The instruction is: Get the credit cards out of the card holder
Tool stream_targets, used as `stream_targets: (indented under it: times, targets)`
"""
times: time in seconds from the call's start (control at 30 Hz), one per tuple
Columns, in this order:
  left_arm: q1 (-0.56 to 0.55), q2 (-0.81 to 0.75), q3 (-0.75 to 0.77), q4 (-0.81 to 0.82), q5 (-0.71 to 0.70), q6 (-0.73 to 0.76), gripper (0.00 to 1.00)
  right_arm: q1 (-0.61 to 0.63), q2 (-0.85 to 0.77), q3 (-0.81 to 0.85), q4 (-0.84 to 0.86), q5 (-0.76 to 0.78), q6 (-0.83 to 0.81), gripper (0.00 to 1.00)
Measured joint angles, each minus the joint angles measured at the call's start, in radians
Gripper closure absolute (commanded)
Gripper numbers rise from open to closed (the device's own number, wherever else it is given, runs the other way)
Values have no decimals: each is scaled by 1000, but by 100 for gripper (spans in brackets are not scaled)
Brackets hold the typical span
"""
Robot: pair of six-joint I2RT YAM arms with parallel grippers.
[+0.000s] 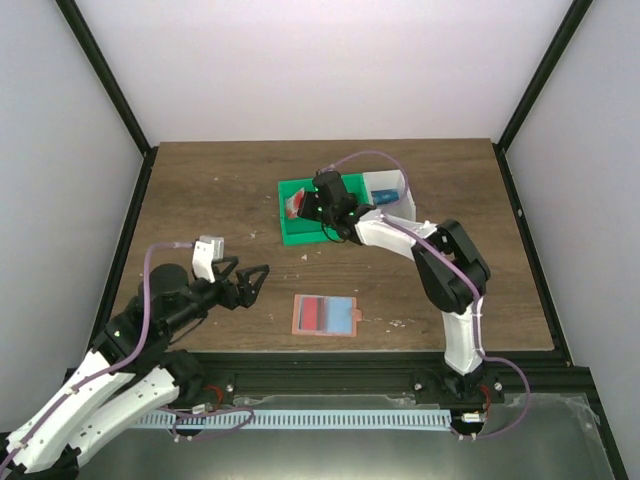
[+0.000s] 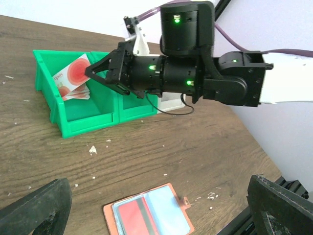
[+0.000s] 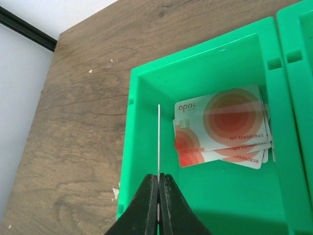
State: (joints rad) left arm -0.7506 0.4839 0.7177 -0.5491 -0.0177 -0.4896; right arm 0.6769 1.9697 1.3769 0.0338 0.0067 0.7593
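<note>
Pinching a card [image 3: 159,142] edge-on, right gripper [image 3: 158,180] hangs over the bin [image 3: 195,63].
Card's long axis runs straight out beyond the tips, leftward; left gripper [image 1: 257,283] spread wide.

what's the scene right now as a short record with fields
right gripper: shut on a card, held edge-on over the green bin
left gripper: open, holding nothing
cards in bin: small stack, lying flat
card holder: open flat on the table, apart from both grippers
</note>
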Motion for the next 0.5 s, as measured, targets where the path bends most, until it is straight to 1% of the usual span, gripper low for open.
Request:
stream_targets:
  times: [0.17,0.33,0.5]
  targets:
    - [-1,0,0,0,-1,0,0,-2,79,66,-8,-9,12,99]
    - [-1,0,0,0,-1,0,0,-3,119,111,-37,-5,19,98]
    - [-2,0,0,0,-3,0,0,-11,148,142,-56,-5,25,92]
